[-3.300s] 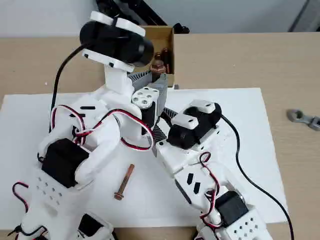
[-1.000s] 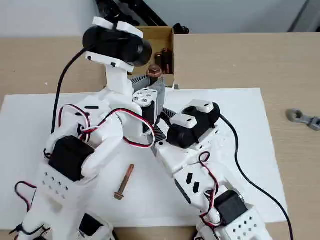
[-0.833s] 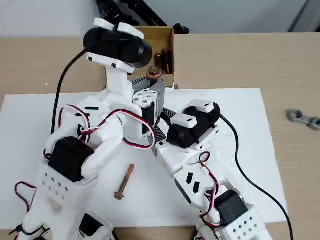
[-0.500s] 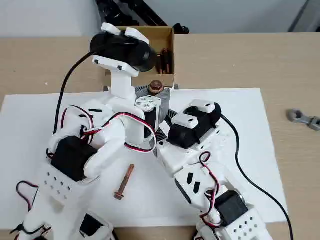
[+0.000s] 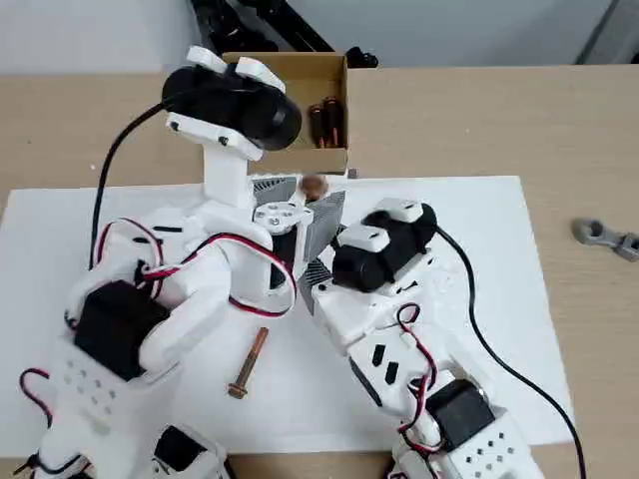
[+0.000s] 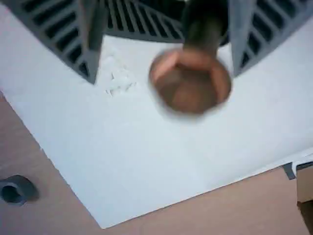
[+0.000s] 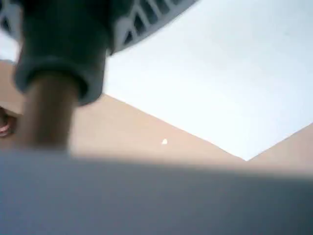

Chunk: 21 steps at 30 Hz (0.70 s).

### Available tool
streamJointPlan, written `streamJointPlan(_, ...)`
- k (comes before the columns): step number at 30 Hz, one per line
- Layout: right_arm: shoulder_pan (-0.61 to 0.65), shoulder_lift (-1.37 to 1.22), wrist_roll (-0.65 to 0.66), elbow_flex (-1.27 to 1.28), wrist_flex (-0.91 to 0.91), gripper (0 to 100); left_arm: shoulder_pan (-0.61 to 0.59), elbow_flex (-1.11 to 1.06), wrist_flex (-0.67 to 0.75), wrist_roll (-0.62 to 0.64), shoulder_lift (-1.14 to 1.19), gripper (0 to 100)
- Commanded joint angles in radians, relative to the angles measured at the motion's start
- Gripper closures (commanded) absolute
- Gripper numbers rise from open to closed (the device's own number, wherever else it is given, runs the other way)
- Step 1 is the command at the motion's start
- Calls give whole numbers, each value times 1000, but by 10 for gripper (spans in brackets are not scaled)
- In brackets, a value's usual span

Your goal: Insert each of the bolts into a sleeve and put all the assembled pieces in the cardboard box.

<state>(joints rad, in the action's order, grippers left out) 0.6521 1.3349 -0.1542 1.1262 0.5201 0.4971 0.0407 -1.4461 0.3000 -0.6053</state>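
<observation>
**Left claw** (image 6: 164, 73): your jaws stand apart, wider than the bolt (image 6: 190, 85) between them. 1 jaw is just beside the shaft and the other is clear of it.

**Right claw** (image 5: 321, 228): closed on the dark sleeve (image 7: 61, 49), as far as you can judge. The bolt's copper shaft shows bare beyond the sleeve's end, so the bolt looks only partly in.

**Location:** bolt and sleeve are held above the far edge of the white sheet (image 5: 469, 230), just short of the cardboard box (image 5: 296, 72).

**Step in hand:** insertion, judged not yet seated.

**Done:** a few copper-and-dark assembled pieces (image 5: 324, 122) lie in the box against 1 wall. You cannot count them exactly.

**Left to do:**
- Finish this piece and box it.
- 1 loose bolt (image 5: 248, 363) lies bare on the sheet near the arm bases.
- 1 small dark ring-shaped part (image 6: 12, 190) sits on the bare table beside the sheet, possibly its sleeve.

**Surface:** a wooden table (image 5: 499, 120) with the sheet laid over its middle. A metal tool (image 5: 604, 237) lies well apart from the work.

**Room:** a pale wall, with dark equipment (image 5: 240, 20) behind the box.
</observation>
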Motion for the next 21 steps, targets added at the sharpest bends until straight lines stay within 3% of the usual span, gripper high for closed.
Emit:
streamJointPlan(1, -18, -39, -5, -115, 8, 995, -6, 64, -15, -11, -15, 829)
streamJointPlan(8, -70, -219, -6, -282, 22, 995, -18, 104, -15, -15, -21, 834)
streamJointPlan(14, -142, -524, -9, -514, 24, 996, -252, 182, -21, -72, -12, 934)
streamJointPlan(17, -160, -700, -9, -683, 31, 996, -299, 139, -32, -121, -17, 996)
streamJointPlan(21, -159, -912, -9, -893, 31, 996, -339, 104, -63, -127, -23, 993)
